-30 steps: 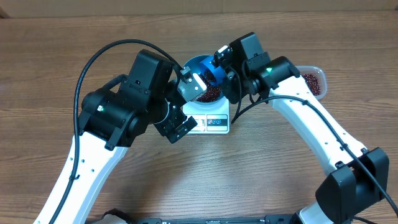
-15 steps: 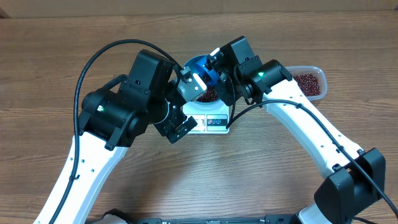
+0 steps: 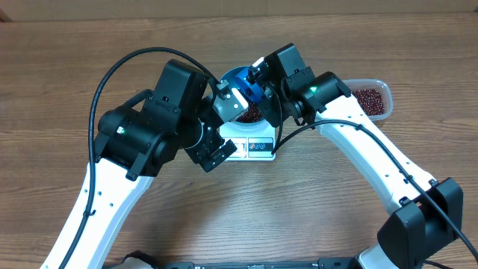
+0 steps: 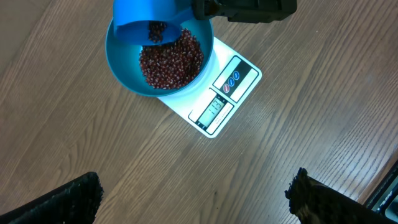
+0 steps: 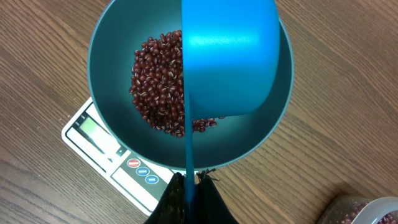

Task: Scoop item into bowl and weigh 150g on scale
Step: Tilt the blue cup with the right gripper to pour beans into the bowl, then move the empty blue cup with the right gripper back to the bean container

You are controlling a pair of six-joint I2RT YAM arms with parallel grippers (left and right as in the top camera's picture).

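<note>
Jaws of the left gripper [image 3: 226,128] are gaping empty at eight o'clock of the bowl [image 5: 112,50], which is sitting on the scale [image 5: 106,143], holding beans [image 5: 158,81]. The right gripper [image 5: 189,186] is pinching the scoop [image 5: 230,56], now hanging farther left than a second ago, seemingly tipping beans in; the tub [image 3: 388,93] is lying at three o'clock.

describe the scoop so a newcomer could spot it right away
At centre, on the white scale, sits a deep blue bowl of red-brown beans. The scoop is the smaller blue cup tipped over that bowl, its thin handle pinched by the right gripper. Only it has a handle.
</note>
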